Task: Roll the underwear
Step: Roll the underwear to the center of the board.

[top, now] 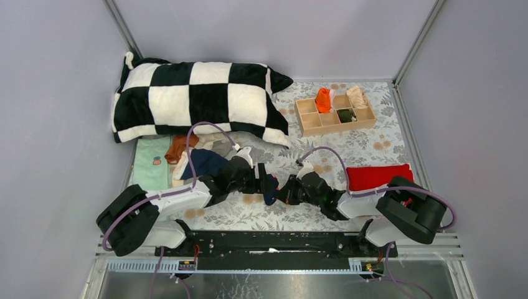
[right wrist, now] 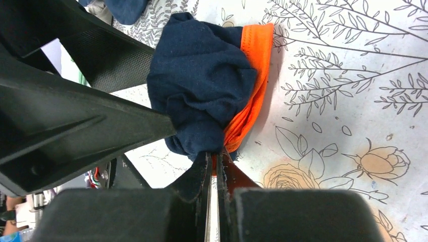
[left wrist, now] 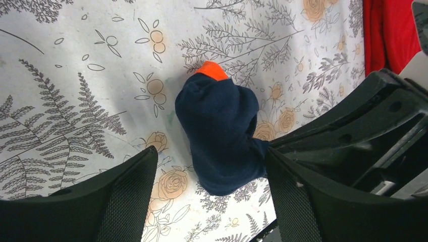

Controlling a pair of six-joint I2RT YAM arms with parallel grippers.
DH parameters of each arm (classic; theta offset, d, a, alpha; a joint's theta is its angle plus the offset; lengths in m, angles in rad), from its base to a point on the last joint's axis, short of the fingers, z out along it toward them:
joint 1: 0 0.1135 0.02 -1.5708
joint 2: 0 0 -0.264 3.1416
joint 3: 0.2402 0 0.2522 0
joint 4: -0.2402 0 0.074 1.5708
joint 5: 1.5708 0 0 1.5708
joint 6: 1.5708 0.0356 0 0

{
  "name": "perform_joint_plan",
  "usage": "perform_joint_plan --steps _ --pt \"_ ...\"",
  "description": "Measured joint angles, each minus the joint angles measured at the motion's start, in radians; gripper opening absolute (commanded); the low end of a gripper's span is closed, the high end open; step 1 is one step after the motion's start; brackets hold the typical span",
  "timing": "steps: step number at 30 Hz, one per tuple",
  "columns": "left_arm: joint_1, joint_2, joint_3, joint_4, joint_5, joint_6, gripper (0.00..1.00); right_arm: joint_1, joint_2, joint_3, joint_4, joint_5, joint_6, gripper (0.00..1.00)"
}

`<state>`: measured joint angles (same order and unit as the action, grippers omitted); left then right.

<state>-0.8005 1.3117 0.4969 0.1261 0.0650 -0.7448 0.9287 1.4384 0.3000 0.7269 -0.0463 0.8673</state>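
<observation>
The navy underwear with orange trim [top: 269, 190] is a rolled bundle on the flowered cloth, between my two grippers. My left gripper [top: 261, 179] is open, and its fingers stand on either side of the bundle [left wrist: 219, 136]; the right finger [left wrist: 303, 196] touches the bundle's edge. My right gripper [top: 285, 190] is shut on the bundle's orange trim and navy cloth [right wrist: 207, 85], pinching it at the fingertips [right wrist: 216, 157]. A pile of other underwear [top: 194, 156], rust-brown, navy and pale, lies behind my left arm. An orange pair [top: 322, 99] sits in the wooden box.
A wooden divided box [top: 308, 117] stands at the back right. A black-and-white checked pillow [top: 199, 99] lies at the back left. A folded red cloth [top: 378, 176] lies beside my right arm. A mint green cloth [top: 151, 163] lies at the left.
</observation>
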Motion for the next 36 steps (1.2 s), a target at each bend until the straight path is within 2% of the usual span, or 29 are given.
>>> perform_joint_plan --steps 5,17,26,36 --pt "0.001 -0.01 0.031 -0.012 -0.026 -0.032 0.85 0.0 -0.011 0.032 -0.074 -0.002 -0.075 0.0" --pt "0.003 0.096 0.243 -0.198 -0.032 -0.115 0.88 0.0 -0.106 0.164 -0.402 0.003 -0.43 0.0" --pt "0.004 0.141 0.278 -0.266 -0.019 -0.178 0.9 0.0 -0.135 0.171 -0.453 0.002 -0.581 0.0" --pt "0.01 0.179 0.308 -0.311 0.026 -0.25 0.91 0.002 -0.159 0.178 -0.496 0.028 -0.672 0.0"
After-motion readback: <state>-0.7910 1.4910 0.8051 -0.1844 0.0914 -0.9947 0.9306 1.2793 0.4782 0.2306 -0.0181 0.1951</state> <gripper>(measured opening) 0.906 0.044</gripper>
